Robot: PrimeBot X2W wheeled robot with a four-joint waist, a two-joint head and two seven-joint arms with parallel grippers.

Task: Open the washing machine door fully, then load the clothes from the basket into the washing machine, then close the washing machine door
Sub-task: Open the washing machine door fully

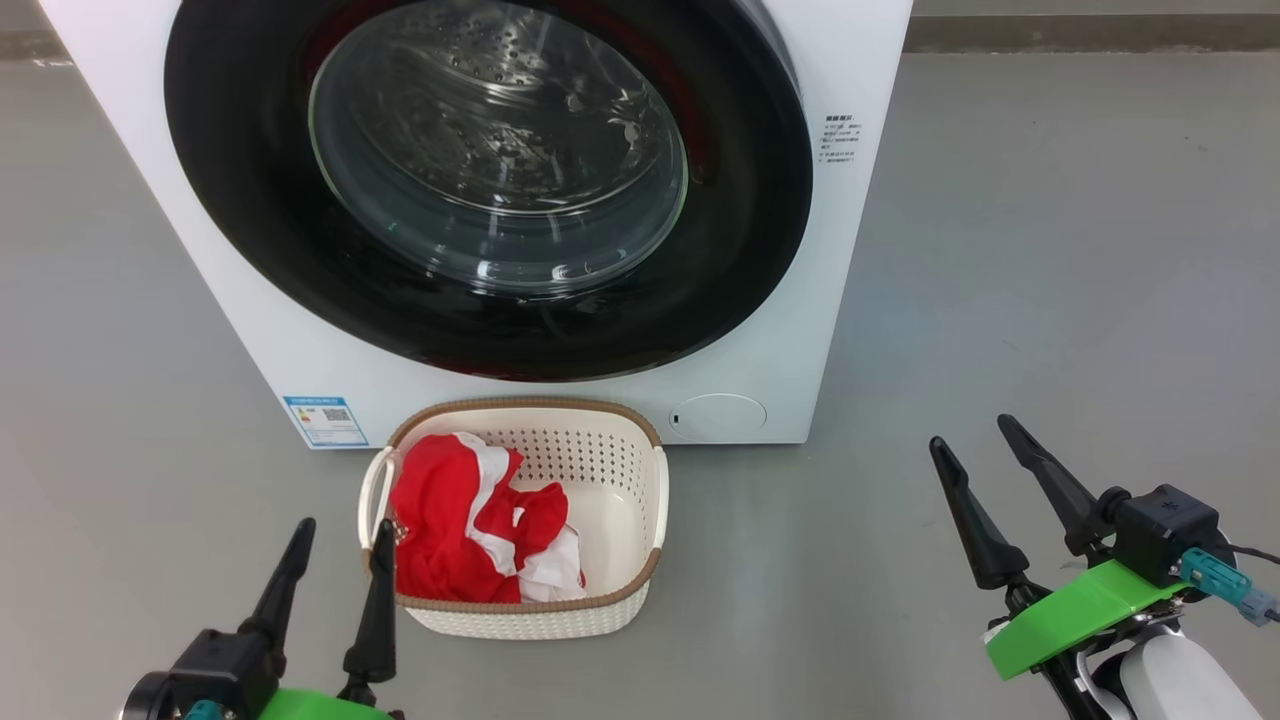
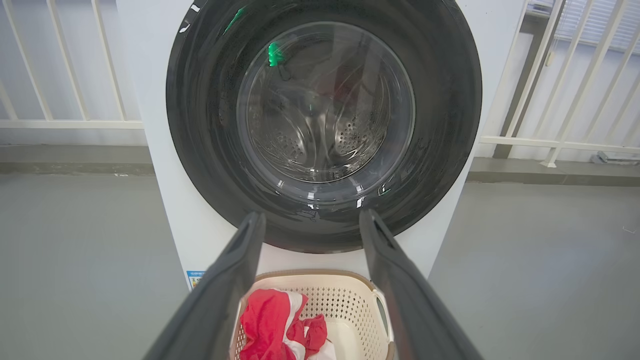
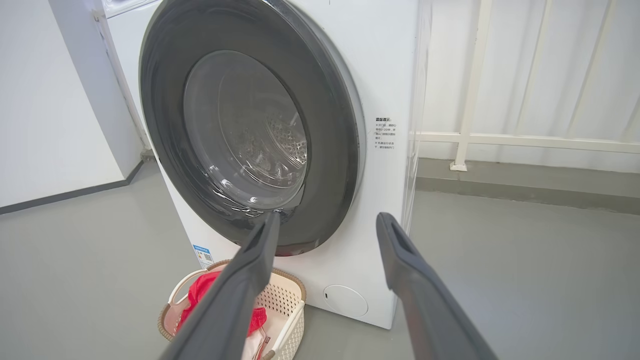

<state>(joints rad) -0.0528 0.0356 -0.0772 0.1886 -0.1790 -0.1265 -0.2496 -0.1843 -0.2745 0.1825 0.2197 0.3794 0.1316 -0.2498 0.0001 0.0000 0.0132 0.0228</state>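
Standing on the grey floor, the big white washing machine is sitting at the top middle of the head view. Its round black door is lying flat against the front, shut, and the shiny drum is showing through the glass. A little blue sticker is sitting at the machine's lower left corner.

The small cream basket is resting on the floor just below the door, in the lower middle of the picture, close to the machine. The red and white clothes are lying bunched up in the left half of the basket.

The left gripper is pointing up from the lower left corner. Its two dark fingers are standing wide apart and are holding nothing. One finger is showing in front of the basket's left edge, and I cannot tell if it is touching. The right gripper is pointing up at the lower right, well apart from the basket. Its fingers are spread wide too, and nothing is between them.
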